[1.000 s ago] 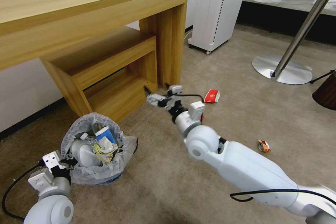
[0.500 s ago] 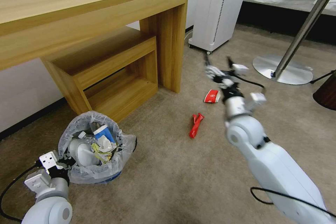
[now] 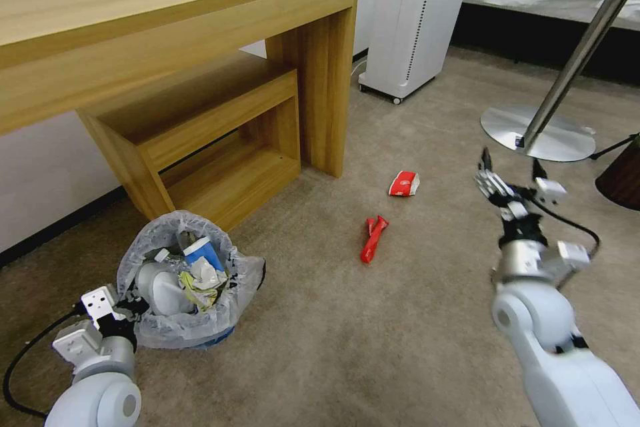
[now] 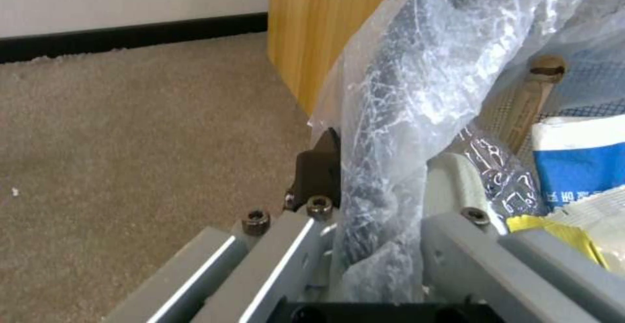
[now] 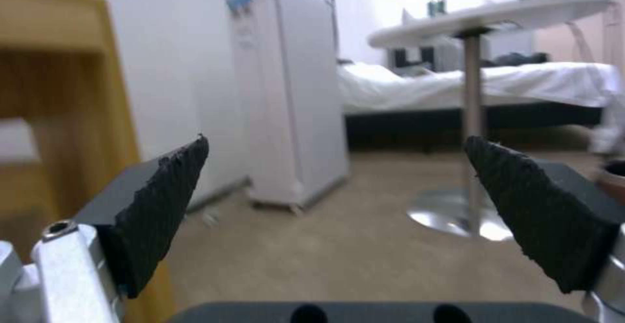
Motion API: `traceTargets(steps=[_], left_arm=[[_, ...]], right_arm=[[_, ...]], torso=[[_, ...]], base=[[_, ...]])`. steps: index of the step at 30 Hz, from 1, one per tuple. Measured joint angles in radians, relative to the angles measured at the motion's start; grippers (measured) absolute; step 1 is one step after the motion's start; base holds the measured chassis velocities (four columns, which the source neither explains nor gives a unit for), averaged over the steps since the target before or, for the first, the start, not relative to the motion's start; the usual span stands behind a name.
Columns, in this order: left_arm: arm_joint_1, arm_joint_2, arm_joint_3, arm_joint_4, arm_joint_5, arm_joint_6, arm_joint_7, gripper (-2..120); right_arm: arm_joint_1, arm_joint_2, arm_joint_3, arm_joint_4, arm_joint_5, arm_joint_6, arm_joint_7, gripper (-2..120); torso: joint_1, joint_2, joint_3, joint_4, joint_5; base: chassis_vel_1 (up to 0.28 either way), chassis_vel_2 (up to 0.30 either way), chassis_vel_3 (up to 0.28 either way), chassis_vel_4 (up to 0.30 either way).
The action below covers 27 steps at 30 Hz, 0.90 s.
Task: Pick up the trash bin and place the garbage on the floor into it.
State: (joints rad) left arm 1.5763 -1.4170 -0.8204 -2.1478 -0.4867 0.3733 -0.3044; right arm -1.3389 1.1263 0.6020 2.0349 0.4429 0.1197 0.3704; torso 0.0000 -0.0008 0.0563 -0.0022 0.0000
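Head view: left gripper pinches the rim of the trash bin, keeping it tilted off the floor for loading. Right gripper hangs spread wide, empty, well right of red wrapper and red-white cup.

My left pincer sits low at the near left, clamped on the bagged rim of the trash bin, which is held tilted off the floor and holds paper, wrappers and a blue-white carton. My right pincer is raised at the right with its fingers spread and nothing between them. A red wrapper lies mid-floor; a red-white paper cup lies beyond it. The wooden bench stands behind the bin.
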Motion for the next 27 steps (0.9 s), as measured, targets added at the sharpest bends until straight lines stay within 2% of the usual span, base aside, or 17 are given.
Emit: traceTargets(steps=[3, 10, 27], left_arm=[[0.011, 0.011, -0.001, -0.008, -0.003, -0.004, 0.003, 1], [0.022, 0.023, -0.003, -0.017, -0.011, -0.005, 0.007, 1], [0.043, 0.022, 0.022, -0.006, 0.012, -0.009, 0.018, 1]], right_arm=[[-0.057, 0.008, 0.007, -0.017, -0.016, -0.003, 0.016, 100], [-0.071, 0.034, 0.01, -0.064, -0.037, 0.031, 0.016, 100], [-0.092, 0.062, 0.018, -0.037, -0.036, 0.037, 0.028, 100]], torso=[[0.0, 0.0, 0.0, 0.0001, -0.0001], [0.0, 0.0, 0.0, 0.0002, -0.0001], [0.0, 0.0, 0.0, 0.0002, -0.0001]], base=[[0.0, 0.0, 0.0, 0.0], [0.0, 0.0, 0.0, 0.0], [0.0, 0.0, 0.0, 0.0]])
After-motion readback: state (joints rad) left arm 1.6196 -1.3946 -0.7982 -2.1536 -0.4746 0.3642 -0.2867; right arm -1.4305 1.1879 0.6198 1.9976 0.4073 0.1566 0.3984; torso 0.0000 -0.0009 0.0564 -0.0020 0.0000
